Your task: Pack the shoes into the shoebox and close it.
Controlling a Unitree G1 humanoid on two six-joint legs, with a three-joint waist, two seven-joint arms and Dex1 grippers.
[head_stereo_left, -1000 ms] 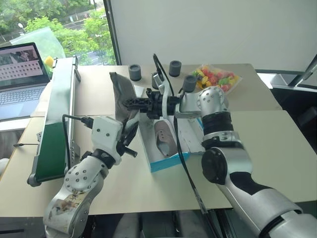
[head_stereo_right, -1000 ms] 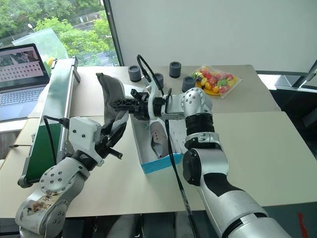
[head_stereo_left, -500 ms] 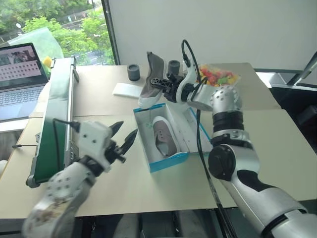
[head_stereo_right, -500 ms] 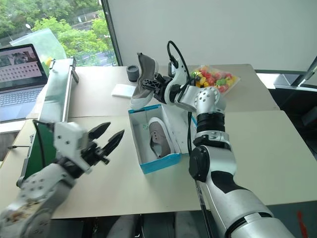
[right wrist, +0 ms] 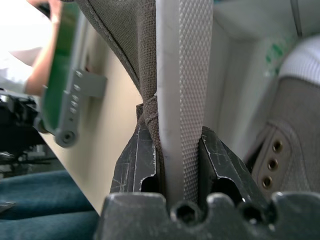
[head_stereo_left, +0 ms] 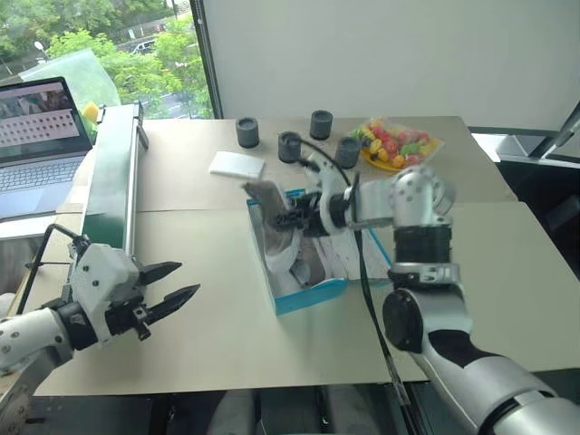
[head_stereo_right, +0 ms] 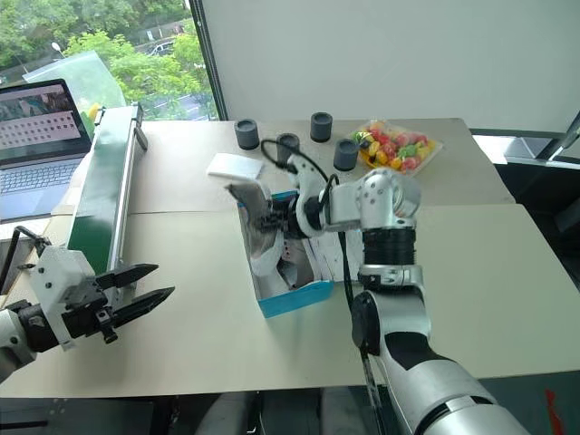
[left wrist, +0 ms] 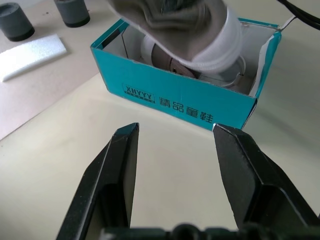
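The second grey-taupe canvas sneaker (head_stereo_left: 272, 217) is gripped by the right gripper (head_stereo_left: 292, 220), whose two black fingers are clamped on its canvas side and textured white sole edge, as confirmed in the right wrist view; the shoe is held tilted over the far-left part of the open rectangular cyan-blue cardboard shoebox (head_stereo_left: 308, 296), partly inside it. The first grey-taupe sneaker (head_stereo_left: 313, 263) is seen lying in the box's white interior, at about 4 o'clock from the held shoe. The left gripper (head_stereo_left: 172, 285) is found released, fingers spread and grasping nothing, well apart from the box at about 8 o'clock from it above the beige tabletop (head_stereo_left: 227, 335). Risks are judged as follows: the held shoe's pale ribbed rubber sole could catch on the box's thin left wall and shove or tip the light cardboard, since the box is not braced; the soft fabric pinch could slip if the shoe is twisted; a shoe left riding on the other would probably keep the lid from closing. The canvas appears matte and pliable, the box walls smooth and printed. A flat white foam pad (head_stereo_left: 236, 164) is noted at about 11 o'clock from the box, near dark grey cylinders (head_stereo_left: 247, 132).
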